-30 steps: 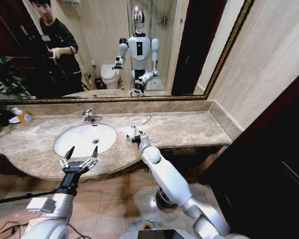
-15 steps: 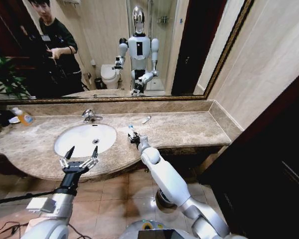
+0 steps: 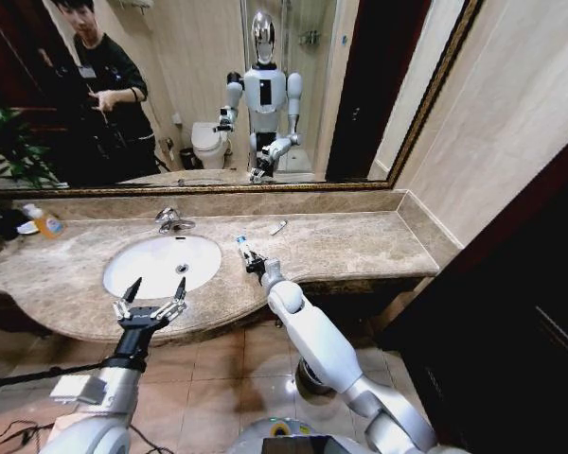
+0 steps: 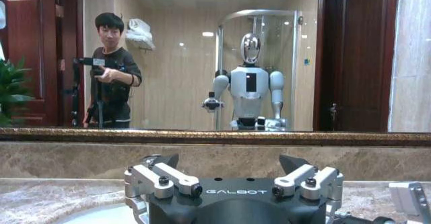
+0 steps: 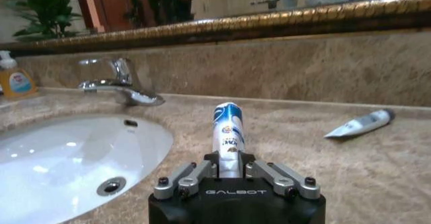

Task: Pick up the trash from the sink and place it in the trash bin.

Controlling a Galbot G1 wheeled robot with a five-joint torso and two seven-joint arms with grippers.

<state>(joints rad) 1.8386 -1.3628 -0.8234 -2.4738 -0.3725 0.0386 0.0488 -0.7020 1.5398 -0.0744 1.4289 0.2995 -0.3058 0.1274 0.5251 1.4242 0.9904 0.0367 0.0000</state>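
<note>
The left gripper (image 3: 154, 288) hovers at the sink's (image 3: 161, 263) near rim, fingers spread wide and empty. Right of the basin, the right gripper (image 3: 253, 264) pinches a tube (image 3: 242, 248) (white and blue) above the surface (image 3: 350, 246). Another tube (image 3: 278, 227) lies far right.

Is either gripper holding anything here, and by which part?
The right gripper clamps a white-blue tube by its near end, nearly level above the counter. The left gripper is open, holding nothing.
</note>
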